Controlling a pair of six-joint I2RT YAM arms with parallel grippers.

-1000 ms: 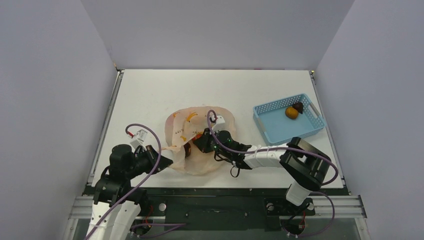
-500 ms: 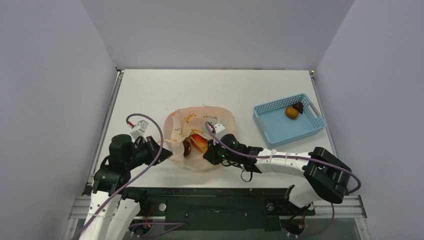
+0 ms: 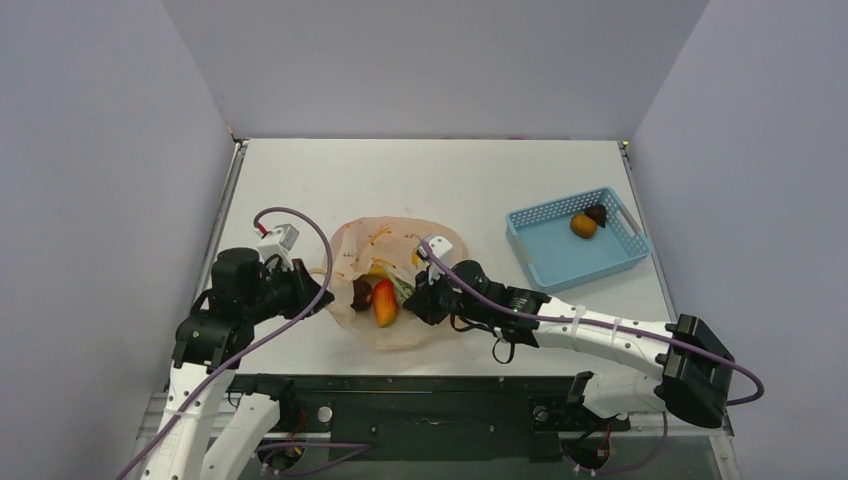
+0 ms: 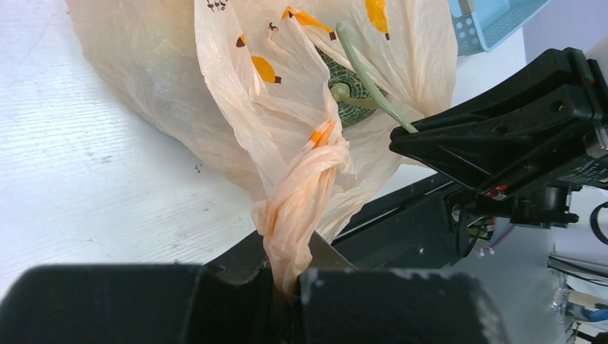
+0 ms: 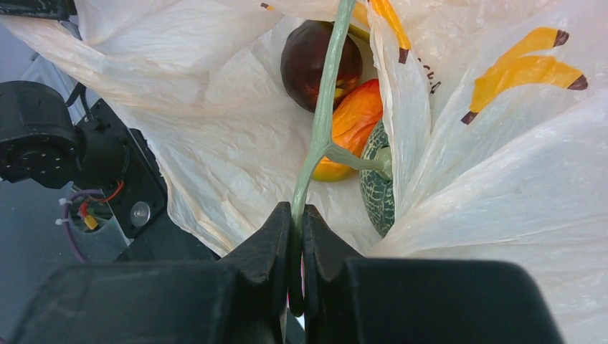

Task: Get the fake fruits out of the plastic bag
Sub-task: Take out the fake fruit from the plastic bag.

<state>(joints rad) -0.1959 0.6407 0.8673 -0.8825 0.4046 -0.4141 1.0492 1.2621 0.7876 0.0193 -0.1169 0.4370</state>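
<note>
Between right jaws: melon stem (image 5: 320,122) | between left jaws: bag handle (image 4: 302,190)

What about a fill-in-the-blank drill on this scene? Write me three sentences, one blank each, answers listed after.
1. The left claw grips the plastic bag by its twisted ____.
2. The right claw pinches the pale green ____ of the melon.
3. The blue basket holds ____ fruits.
Missing words: handle; stem; two.
</note>
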